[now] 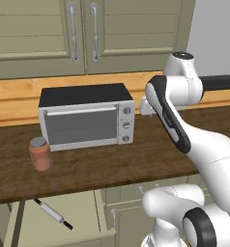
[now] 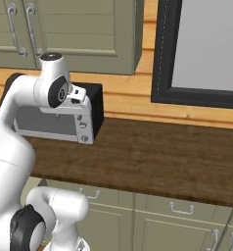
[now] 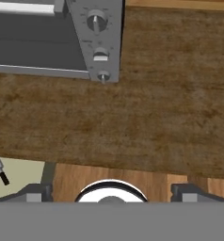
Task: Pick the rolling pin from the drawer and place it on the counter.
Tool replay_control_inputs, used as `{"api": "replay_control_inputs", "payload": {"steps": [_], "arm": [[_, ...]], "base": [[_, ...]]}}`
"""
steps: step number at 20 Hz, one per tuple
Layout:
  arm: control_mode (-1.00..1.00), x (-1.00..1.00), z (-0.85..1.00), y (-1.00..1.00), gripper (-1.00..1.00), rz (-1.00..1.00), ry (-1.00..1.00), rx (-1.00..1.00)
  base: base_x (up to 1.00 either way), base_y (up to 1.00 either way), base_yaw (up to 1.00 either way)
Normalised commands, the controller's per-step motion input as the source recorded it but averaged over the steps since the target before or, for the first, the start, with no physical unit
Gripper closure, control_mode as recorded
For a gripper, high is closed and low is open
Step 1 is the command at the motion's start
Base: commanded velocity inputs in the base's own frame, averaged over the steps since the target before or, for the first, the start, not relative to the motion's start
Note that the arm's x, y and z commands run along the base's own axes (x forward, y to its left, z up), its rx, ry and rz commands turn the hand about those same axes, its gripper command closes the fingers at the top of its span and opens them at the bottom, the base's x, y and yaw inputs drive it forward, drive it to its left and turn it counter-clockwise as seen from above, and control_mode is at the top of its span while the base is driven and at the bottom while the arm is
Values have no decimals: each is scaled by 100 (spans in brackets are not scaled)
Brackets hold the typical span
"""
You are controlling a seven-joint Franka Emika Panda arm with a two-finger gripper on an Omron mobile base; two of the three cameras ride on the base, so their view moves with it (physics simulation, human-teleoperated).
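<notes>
Rolling pin (image 1: 52, 212): lies diagonally in the open drawer (image 1: 83, 217), below the counter (image 1: 112, 164) edge, left of the arm.
Gripper (image 3: 111, 190): fingers spread wide, empty, high over the counter beside the toaster oven (image 1: 85, 117).
Risk: descending left, the arm could clip the counter lip or jar (image 1: 40, 153); the slim pin may roll from an off-centre pinch.

Rolling pin (image 1: 52, 213) in drawer (image 1: 83, 212) below counter (image 1: 112, 166)
</notes>
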Motion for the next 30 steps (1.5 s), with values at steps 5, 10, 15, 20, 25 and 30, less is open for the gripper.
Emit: {"api": "replay_control_inputs", "payload": {"steps": [5,10,15,20,25,30], "arm": [[-100,-79,-26,90,-100,0,0,0],[-100,-53,-33,100,-100,0,2,0],[-100,-47,-39,82,-100,0,8,0],[-100,-27,-72,64,-100,-1,16,1],[-100,-1,-97,91,-100,-4,1,0],[-100,-3,-85,80,-100,0,0,0]], "base": [[0,0,0],[0,0,0],[0,0,0],[0,0,0],[0,0,0],[0,0,0]]}}
